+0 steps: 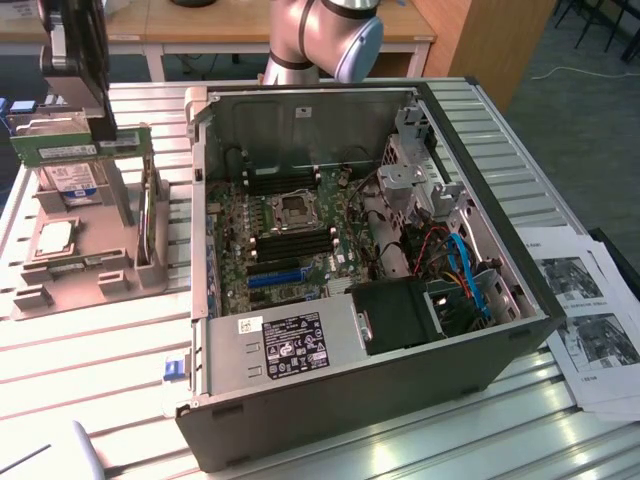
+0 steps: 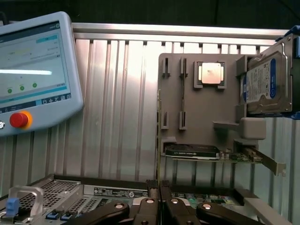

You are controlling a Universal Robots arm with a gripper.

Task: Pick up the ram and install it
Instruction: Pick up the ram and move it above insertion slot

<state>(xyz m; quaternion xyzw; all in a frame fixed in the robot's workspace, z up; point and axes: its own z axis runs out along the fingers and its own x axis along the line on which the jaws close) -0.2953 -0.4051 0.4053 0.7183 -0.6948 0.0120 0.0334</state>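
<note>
The ram (image 1: 80,148), a long green stick with a white label, hangs level just above the grey parts holder (image 1: 80,275) at the exterior view's left. My gripper (image 1: 100,128) reaches down from above and is shut on the ram's upper edge. In the wrist view the two fingertips (image 2: 151,187) stand almost together at my gripper (image 2: 157,187), with the holder (image 2: 206,112) beyond them. A second thin stick (image 2: 183,93) stands in one of the holder's slots. The open computer case (image 1: 350,400) lies to the right, its black memory slots (image 1: 295,245) flanking the processor socket (image 1: 295,210).
The holder also carries a hard drive (image 1: 70,182), a processor (image 2: 210,73) and a graphics card (image 2: 197,151). A teach pendant (image 2: 33,65) lies on the ribbed table. Cables (image 1: 460,265) and a drive cage crowd the case's right side. Printed papers (image 1: 590,320) lie beside it.
</note>
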